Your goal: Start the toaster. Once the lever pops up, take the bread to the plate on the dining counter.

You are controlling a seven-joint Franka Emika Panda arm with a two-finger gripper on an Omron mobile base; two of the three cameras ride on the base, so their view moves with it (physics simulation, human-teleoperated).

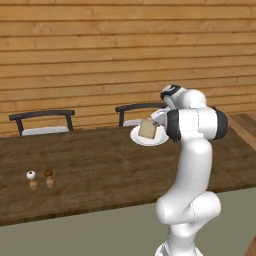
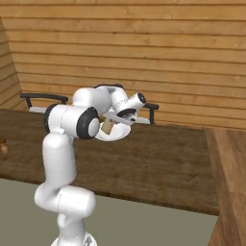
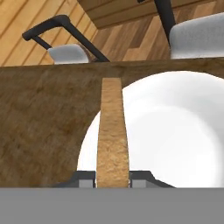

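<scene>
Gripping the thin square tan bread slice (image 3: 112,131) edge-on, the jaws sit narrow, one small dark tip pressed to each flat face, so the slice stands on edge with its crust rim running straight out from the gripper (image 3: 112,180) in the hand view. Its long axis points away from the jaws toward the far edge of the long dark brown wood-grain desk (image 1: 100,170).

Directly under and beyond the slice lies the round plain white shallow plate (image 3: 175,131); most of the plate spreads to one side of the slice in the hand view, its rim just clearing the other side. From the left base view the slice (image 1: 147,129) hangs over the plate (image 1: 142,141), tilted, its lower edge near the plate surface; whether it touches, cannot tell. In the right base view the gripper (image 2: 115,121) also hovers at the plate (image 2: 113,137).

Judgement: last step, placement. Slice needs to be lowered or tipped flat toward the wide side of the plate before release, else it may topple off the rim.
</scene>
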